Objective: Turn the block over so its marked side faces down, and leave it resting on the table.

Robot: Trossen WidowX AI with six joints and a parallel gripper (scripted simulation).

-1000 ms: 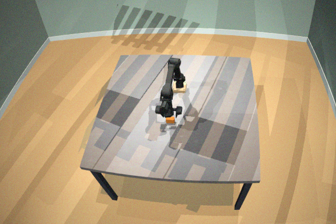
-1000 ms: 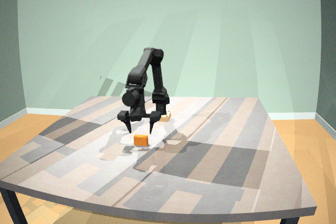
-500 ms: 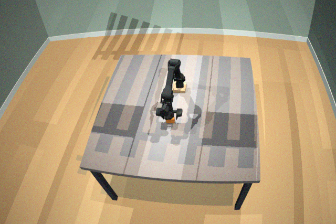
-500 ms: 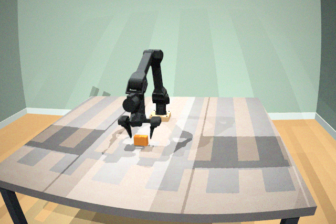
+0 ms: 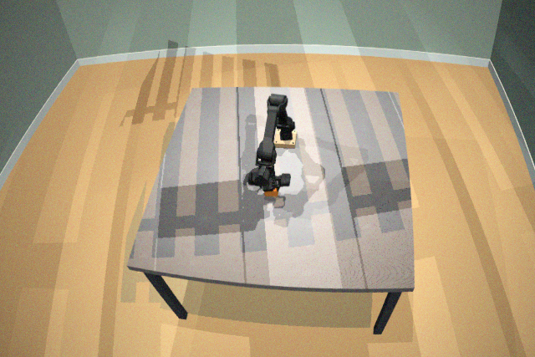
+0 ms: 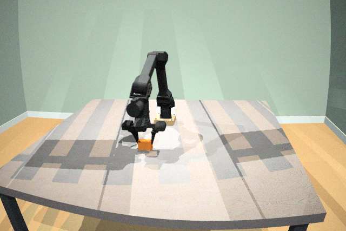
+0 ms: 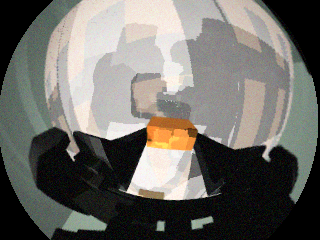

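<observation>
An orange block (image 5: 271,192) (image 6: 145,145) (image 7: 171,136) stands on the table (image 5: 302,267) (image 6: 178,200), in front of the arm's base. My gripper (image 5: 272,190) (image 6: 145,141) (image 7: 171,132) points down over it and is shut on it, with one finger against its left side and the other against its right side. In the wrist view the block's darker orange face and a brighter face with yellowish patches show. I cannot tell which side is the marked one. The sides behind the fingers and the underside are hidden.
The arm's base stands on a pale yellow plate (image 5: 285,141) (image 6: 172,121) behind the block. Long shadows and light stripes cross the table. The table's front edge (image 6: 167,224) is well in front of the block.
</observation>
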